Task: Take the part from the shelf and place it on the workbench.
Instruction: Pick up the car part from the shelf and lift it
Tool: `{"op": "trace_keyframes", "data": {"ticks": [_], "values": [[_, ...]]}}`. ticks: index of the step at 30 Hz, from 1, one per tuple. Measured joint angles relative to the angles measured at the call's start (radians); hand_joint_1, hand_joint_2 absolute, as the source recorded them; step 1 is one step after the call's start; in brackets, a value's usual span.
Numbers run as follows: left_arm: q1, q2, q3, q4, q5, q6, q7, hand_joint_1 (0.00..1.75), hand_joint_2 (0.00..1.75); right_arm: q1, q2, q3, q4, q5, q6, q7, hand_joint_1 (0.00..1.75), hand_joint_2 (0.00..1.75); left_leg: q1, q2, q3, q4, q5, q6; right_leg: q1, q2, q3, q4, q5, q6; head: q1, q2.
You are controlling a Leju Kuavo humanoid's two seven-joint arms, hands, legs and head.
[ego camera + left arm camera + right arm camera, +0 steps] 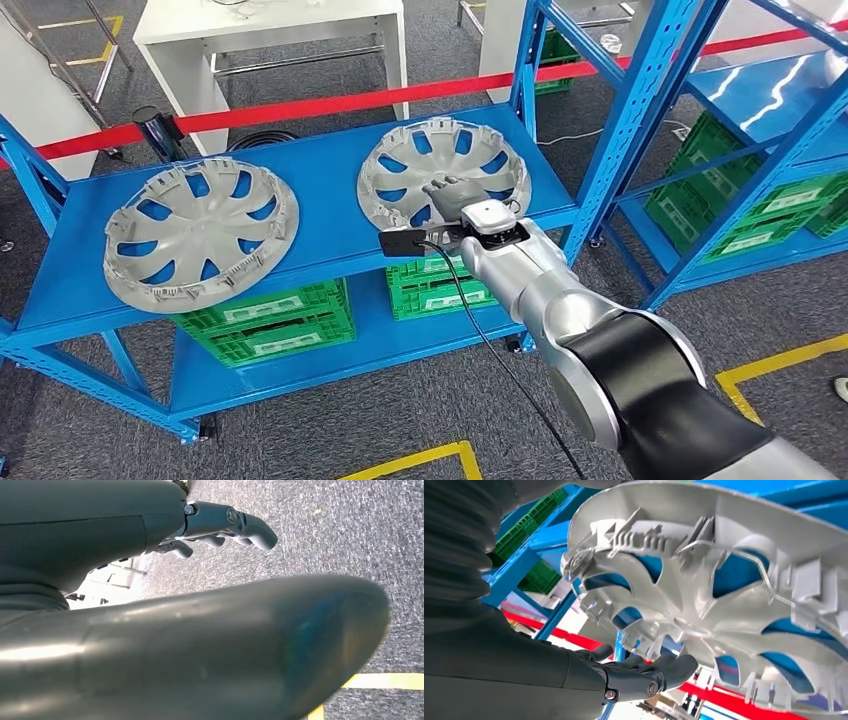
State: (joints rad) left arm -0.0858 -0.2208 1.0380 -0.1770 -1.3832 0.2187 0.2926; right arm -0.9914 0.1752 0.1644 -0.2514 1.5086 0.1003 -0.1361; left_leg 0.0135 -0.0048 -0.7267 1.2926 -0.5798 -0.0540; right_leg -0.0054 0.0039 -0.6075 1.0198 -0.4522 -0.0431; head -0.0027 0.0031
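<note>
The blue shelf rack (330, 235) is the biggest thing here, and everything else sits around it. On its upper board lie two silver wheel covers, ribbed side up: one wheel cover (200, 232) toward the left end, and the right-hand wheel cover (443, 182) near the rack's right upright (628, 120). Under that board, green crates (270, 320) fill the lower level. Behind the rack a red barrier tape (330, 103) runs across, with a white table (270, 35) beyond it. A second blue rack (770, 150) with more green crates stands just to the right.

The right arm reaches over the front edge of the board, and the right hand (452, 192) lies on the near part of the right-hand wheel cover, its fingers (674, 666) stretched out and apart above the cover; from here I can't quite say whether they touch it. The left hand (225, 527) hangs over grey carpet, fingers loosely curled, holding nothing.
</note>
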Motion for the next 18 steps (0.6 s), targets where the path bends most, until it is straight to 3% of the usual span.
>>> {"op": "trace_keyframes", "data": {"ticks": [1, 2, 3, 5, 6, 10, 12, 14, 15, 16, 17, 18], "values": [[0.001, 0.0, 0.0, 0.0, 0.0, 0.0, 0.0, 0.0, 0.0, 0.002, 0.0, 0.0, 0.0, 0.0, 0.0, 0.0, 0.0, 1.75, 0.001, 0.0, -0.007, -0.001, 0.017, -0.002, -0.001, 0.001, 0.002, 0.002, -0.004, 0.001, 0.0, 0.0], [0.001, 0.001, 0.0, 0.0, 0.0, 0.0, 0.0, 0.0, 0.0, 0.003, 0.0, 0.0, 0.0, -0.001, 0.0, 0.0, 0.0, 1.75, 0.002, 0.0, 0.005, -0.038, 0.051, -0.003, -0.002, 0.001, 0.005, 0.005, -0.008, 0.004, 0.0, 0.0], [0.001, 0.002, 0.0, 0.0, 0.0, 0.0, 0.0, 0.0, 0.0, 0.003, 0.0, 0.0, 0.0, -0.001, -0.001, 0.001, 0.0, 1.75, 0.004, 0.001, 0.031, -0.103, 0.09, -0.004, -0.004, 0.002, 0.008, 0.01, -0.014, 0.008, 0.0, 0.0], [0.0, 0.001, 0.0, 0.0, 0.0, 0.0, 0.0, 0.0, 0.0, 0.002, -0.001, 0.0, 0.0, -0.004, -0.002, 0.001, 0.0, 1.75, 0.004, 0.002, 0.083, -0.211, 0.132, -0.001, -0.002, 0.003, 0.009, 0.02, -0.026, 0.019, -0.001, 0.0], [0.0, 0.001, 0.0, 0.0, 0.0, -0.001, -0.001, 0.0, 0.0, 0.002, -0.001, 0.0, 0.0, -0.006, -0.002, 0.0, 0.0, 1.75, 0.003, 0.002, 0.096, -0.237, 0.133, 0.005, 0.0, 0.003, 0.008, 0.023, -0.029, 0.025, -0.001, 0.0], [0.0, 0.0, 0.0, 0.0, 0.0, -0.002, -0.001, 0.0, 0.0, 0.002, -0.002, 0.0, 0.0, -0.014, -0.003, 0.0, 0.0, 1.75, 0.002, 0.001, 0.104, -0.246, 0.124, 0.037, 0.0, 0.002, 0.007, 0.031, -0.041, 0.044, 0.001, 0.0], [0.0, 0.0, 0.0, 0.0, 0.0, -0.002, -0.001, 0.0, 0.0, 0.0, -0.004, 0.0, 0.0, -0.025, -0.007, -0.005, 0.0, 1.75, 0.005, 0.001, 0.109, -0.25, 0.122, 0.05, -0.002, 0.001, -0.031, 0.106, -0.079, 0.053, 0.003, 0.0], [0.0, 0.0, 0.0, 0.0, 0.0, -0.002, -0.002, 0.0, 0.0, 0.0, -0.006, 0.0, 0.0, -0.046, -0.013, -0.016, 0.0, 1.75, 0.004, 0.002, 0.111, -0.249, 0.119, 0.056, -0.003, 0.001, -0.102, 0.234, -0.127, 0.058, 0.005, 0.0], [0.0, 0.0, 0.0, 0.0, 0.001, -0.002, -0.005, 0.0, 0.0, 0.002, -0.007, -0.001, 0.0, -0.062, -0.016, -0.024, 0.0, 1.75, 0.004, 0.002, 0.112, -0.249, 0.117, 0.057, -0.003, 0.001, -0.133, 0.281, -0.136, 0.058, 0.005, 0.0], [0.0, 0.0, 0.0, 0.0, 0.004, -0.002, -0.009, 0.0, 0.0, 0.004, -0.008, -0.004, 0.0, -0.081, -0.017, -0.032, 0.0, 1.75, 0.004, 0.001, 0.115, -0.249, 0.115, 0.058, -0.003, 0.001, -0.147, 0.295, -0.127, 0.057, 0.005, 0.0], [0.0, 0.0, 0.0, 0.0, 0.006, -0.003, -0.013, 0.0, 0.0, 0.004, -0.01, -0.01, 0.0, -0.102, -0.017, -0.04, 0.0, 1.75, 0.004, 0.0, 0.118, -0.248, 0.112, 0.057, -0.003, 0.001, -0.142, 0.269, -0.099, 0.054, 0.005, 0.0], [0.0, 0.0, 0.0, 0.0, 0.008, -0.005, -0.016, 0.0, 0.0, 0.004, -0.011, -0.018, 0.0, -0.124, -0.015, -0.047, 0.0, 1.75, 0.003, -0.001, 0.123, -0.248, 0.109, 0.055, -0.002, 0.0, -0.118, 0.209, -0.058, 0.05, 0.005, 0.0]]}}
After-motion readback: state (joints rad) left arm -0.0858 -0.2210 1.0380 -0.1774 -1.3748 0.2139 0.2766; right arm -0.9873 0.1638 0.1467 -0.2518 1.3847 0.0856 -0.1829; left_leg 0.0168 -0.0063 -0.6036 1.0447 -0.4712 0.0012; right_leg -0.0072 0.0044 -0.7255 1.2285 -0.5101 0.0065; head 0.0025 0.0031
